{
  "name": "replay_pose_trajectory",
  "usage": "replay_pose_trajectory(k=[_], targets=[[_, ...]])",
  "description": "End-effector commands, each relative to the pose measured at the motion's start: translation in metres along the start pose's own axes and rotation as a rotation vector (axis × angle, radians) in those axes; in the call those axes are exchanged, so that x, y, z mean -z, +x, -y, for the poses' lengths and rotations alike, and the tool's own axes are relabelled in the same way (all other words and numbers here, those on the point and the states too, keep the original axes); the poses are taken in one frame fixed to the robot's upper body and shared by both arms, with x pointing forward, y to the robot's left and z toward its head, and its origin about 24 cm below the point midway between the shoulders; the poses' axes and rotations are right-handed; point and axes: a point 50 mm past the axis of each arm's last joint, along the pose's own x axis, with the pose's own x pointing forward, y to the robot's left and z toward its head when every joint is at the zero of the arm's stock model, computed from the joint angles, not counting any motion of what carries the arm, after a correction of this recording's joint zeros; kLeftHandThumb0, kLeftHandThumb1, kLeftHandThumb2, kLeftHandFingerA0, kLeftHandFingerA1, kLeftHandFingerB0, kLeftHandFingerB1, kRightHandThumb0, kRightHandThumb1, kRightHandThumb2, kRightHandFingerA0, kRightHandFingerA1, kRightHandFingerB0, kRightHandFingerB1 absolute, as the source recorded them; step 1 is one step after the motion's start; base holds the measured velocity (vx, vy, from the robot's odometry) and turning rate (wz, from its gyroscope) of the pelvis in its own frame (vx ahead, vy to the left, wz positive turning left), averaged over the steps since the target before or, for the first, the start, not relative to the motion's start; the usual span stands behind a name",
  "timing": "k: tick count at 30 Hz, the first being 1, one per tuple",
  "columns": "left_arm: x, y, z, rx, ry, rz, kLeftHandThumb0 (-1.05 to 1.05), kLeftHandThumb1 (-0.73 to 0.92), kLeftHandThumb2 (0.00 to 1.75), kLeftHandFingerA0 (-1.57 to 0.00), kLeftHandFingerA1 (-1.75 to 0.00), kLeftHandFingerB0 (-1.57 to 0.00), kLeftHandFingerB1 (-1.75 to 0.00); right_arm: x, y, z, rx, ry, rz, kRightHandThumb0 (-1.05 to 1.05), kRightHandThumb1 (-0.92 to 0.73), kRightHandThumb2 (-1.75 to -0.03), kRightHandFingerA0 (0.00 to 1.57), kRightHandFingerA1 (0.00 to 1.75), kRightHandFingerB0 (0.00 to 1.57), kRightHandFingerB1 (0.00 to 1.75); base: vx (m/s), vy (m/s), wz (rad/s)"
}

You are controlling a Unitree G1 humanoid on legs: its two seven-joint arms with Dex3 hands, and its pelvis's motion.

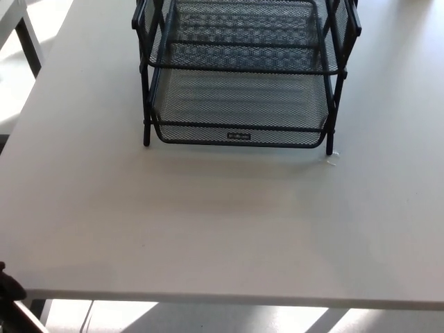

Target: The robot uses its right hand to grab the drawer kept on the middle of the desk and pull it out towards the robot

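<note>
At the lower left corner a dark shape is poking into view below the desk edge, but it is too small to tell whether it is the left hand or how its fingers are set. The right hand is not showing at all, so its state cannot be told. The black wire-mesh drawer rack [243, 76] is sitting at the far middle of the pale desk [208, 229], its top cut off by the frame. The bottom drawer [239, 111], with a small label [238, 136] on its front rail, is lying pushed in between the uprights. It is probably light and stiff, so the whole rack is likely to slide when pulled; the front rail looks the best hold.
</note>
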Motion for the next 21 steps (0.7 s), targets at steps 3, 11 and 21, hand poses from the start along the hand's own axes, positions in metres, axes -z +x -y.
replay_pose_trajectory(k=[3,11,21], targets=[[0.000,-0.002,-0.001,0.019,0.037,0.009,-0.30,0.55,0.58,-0.81,-0.84,-0.81,-0.54,-0.052,0.011,-0.016,0.033,-0.034,0.149,-0.75,-0.60,-0.58,0.14,0.49,0.21,0.35,0.00,0.000,0.00],[-0.001,-0.002,-0.002,0.021,0.043,0.013,-0.31,0.57,0.57,-0.79,-0.82,-0.81,-0.53,-0.083,0.011,-0.033,-0.024,-0.006,0.266,-0.71,-0.59,-0.59,0.12,0.50,0.20,0.36,0.00,0.000,0.00],[-0.002,-0.001,0.000,0.011,0.028,0.030,-0.28,0.55,0.57,-0.80,-0.85,-0.81,-0.56,-0.102,0.012,-0.064,-0.089,0.030,0.329,-0.70,-0.57,-0.58,0.17,0.48,0.24,0.34,0.00,0.000,0.00]])
